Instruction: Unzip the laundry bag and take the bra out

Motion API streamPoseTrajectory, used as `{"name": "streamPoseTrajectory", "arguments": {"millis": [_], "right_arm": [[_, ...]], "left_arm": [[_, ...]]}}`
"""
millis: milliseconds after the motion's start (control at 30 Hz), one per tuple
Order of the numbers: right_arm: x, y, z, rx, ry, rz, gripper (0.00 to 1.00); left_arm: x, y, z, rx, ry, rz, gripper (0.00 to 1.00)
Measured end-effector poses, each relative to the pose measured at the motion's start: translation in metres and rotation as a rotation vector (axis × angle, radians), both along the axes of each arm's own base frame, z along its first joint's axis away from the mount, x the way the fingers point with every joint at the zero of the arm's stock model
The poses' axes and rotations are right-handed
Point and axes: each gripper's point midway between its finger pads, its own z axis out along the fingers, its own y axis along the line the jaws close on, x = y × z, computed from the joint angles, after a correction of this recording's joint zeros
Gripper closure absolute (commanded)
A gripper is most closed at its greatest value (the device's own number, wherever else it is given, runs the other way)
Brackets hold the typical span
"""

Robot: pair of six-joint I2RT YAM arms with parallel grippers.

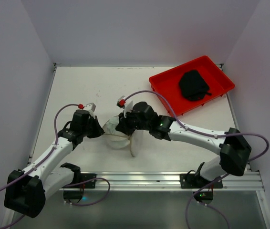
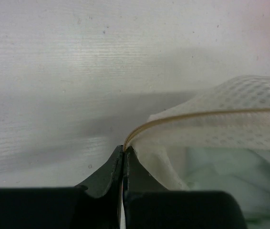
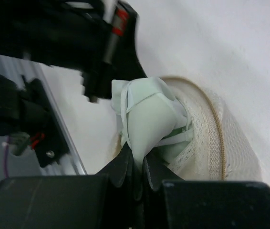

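Note:
The white mesh laundry bag (image 1: 117, 136) lies open between the two arms on the table. My left gripper (image 1: 98, 128) is shut on the bag's tan rim (image 2: 182, 119) at its left side; mesh (image 2: 249, 102) spreads to the right in the left wrist view. My right gripper (image 1: 122, 128) is shut on a pale green bra (image 3: 151, 119) that sticks out of the bag's open mouth (image 3: 206, 138). The bra's straps (image 3: 178, 136) still run into the bag. One round end of the bag (image 1: 136, 142) stands on edge to the right.
A red tray (image 1: 166, 85) with a black garment (image 1: 193, 85) sits at the back right. An aluminium rail (image 1: 140, 180) runs along the near edge. Cables loop over both arms. White walls close in three sides.

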Motion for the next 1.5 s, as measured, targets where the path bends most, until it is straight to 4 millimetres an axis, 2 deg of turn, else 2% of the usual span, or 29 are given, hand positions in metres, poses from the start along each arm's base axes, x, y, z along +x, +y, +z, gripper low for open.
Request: {"name": "streamPoseTrajectory", "arguments": {"millis": [100, 167, 367, 533, 667, 833, 933, 1033, 1133, 1233, 1333, 1433, 1500], "right_arm": [[-0.008, 0.004, 0.045, 0.141, -0.062, 0.049, 1.00], [-0.014, 0.004, 0.057, 0.199, -0.083, 0.068, 1.00], [-0.015, 0.003, 0.049, 0.283, -0.048, 0.018, 1.00], [0.002, 0.014, 0.057, 0.389, -0.006, -0.092, 1.00], [0.016, 0.019, 0.050, 0.437, 0.062, -0.179, 1.00], [0.032, 0.014, 0.051, 0.472, 0.084, -0.277, 1.00], [0.048, -0.003, 0.048, 0.482, 0.064, -0.365, 1.00], [0.070, -0.034, 0.046, 0.501, 0.074, -0.464, 1.00], [0.086, -0.064, 0.055, 0.547, 0.076, -0.547, 0.99], [0.081, -0.074, 0.069, 0.609, 0.087, -0.555, 0.96], [0.068, -0.069, 0.079, 0.643, 0.106, -0.501, 0.96], [0.059, -0.063, 0.071, 0.633, 0.135, -0.458, 0.97], [0.052, -0.061, 0.057, 0.605, 0.162, -0.435, 0.97]], "left_arm": [[0.003, -0.006, 0.005, -0.025, -0.005, -0.017, 1.00], [0.006, -0.012, 0.010, -0.049, -0.021, -0.032, 1.00], [0.004, -0.023, 0.017, -0.109, -0.021, -0.066, 1.00], [-0.002, -0.043, 0.031, -0.208, -0.050, -0.117, 1.00], [-0.009, -0.060, 0.043, -0.254, -0.087, -0.167, 1.00], [-0.027, -0.073, 0.024, -0.292, -0.036, -0.179, 1.00], [-0.038, -0.074, 0.012, -0.304, -0.008, -0.173, 1.00], [-0.044, -0.071, 0.005, -0.310, 0.002, -0.158, 1.00], [-0.043, -0.071, 0.002, -0.322, 0.003, -0.138, 1.00], [-0.040, -0.072, 0.003, -0.334, -0.008, -0.123, 1.00], [-0.037, -0.072, 0.003, -0.335, -0.016, -0.112, 1.00], [-0.032, -0.069, 0.001, -0.309, -0.012, -0.088, 1.00], [-0.027, -0.067, 0.001, -0.288, -0.014, -0.076, 1.00]]}}
